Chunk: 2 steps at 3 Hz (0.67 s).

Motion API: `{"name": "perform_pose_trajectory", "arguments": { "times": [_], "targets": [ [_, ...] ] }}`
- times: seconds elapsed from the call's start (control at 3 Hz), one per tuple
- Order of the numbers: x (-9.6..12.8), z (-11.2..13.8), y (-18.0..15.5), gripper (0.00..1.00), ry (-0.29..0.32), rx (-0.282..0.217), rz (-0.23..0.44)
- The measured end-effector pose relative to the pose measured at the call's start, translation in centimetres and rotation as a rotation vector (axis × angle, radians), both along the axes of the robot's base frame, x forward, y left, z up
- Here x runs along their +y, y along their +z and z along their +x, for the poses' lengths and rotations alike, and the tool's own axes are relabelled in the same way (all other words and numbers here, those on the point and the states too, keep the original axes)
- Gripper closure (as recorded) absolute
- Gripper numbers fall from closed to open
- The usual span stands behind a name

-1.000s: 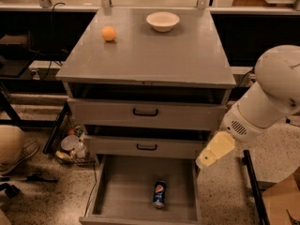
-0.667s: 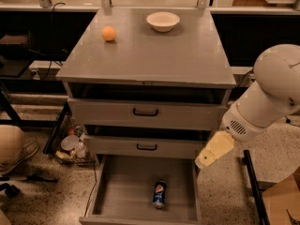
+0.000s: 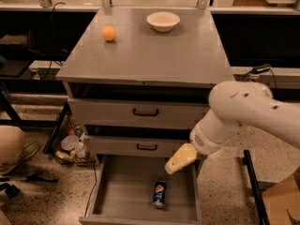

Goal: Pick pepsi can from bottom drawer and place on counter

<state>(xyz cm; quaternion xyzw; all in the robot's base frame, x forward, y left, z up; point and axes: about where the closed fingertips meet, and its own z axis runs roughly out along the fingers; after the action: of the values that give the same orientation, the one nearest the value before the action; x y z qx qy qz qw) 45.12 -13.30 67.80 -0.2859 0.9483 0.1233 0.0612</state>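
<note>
The pepsi can (image 3: pixel 159 194) lies on its side on the grey floor of the open bottom drawer (image 3: pixel 122 196), right of the middle. My gripper (image 3: pixel 180 159), with yellowish fingers, hangs over the drawer's back right part, above and slightly right of the can, apart from it. It holds nothing. The counter (image 3: pixel 154 55) is the flat grey top of the cabinet, above the two shut upper drawers.
An orange ball (image 3: pixel 109 33) and a white bowl (image 3: pixel 163 20) sit at the back of the counter. My white arm (image 3: pixel 248 111) reaches in from the right. Clutter (image 3: pixel 72 146) lies on the floor left of the cabinet. A black bar (image 3: pixel 253 186) stands at the right.
My arm and gripper have shifted a little to the left and down, over the open drawer. The can has not moved.
</note>
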Motion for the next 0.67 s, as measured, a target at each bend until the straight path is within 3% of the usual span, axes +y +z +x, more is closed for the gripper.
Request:
{"name": "perform_pose_trajectory", "arguments": {
  "times": [0.33, 0.67],
  "targets": [
    [2.5, 1.7, -6.9, 0.0, -0.123, 0.039, 0.019],
    [3.3, 2.6, -13.1, 0.0, -0.277, 0.065, 0.039]
  ]
}}
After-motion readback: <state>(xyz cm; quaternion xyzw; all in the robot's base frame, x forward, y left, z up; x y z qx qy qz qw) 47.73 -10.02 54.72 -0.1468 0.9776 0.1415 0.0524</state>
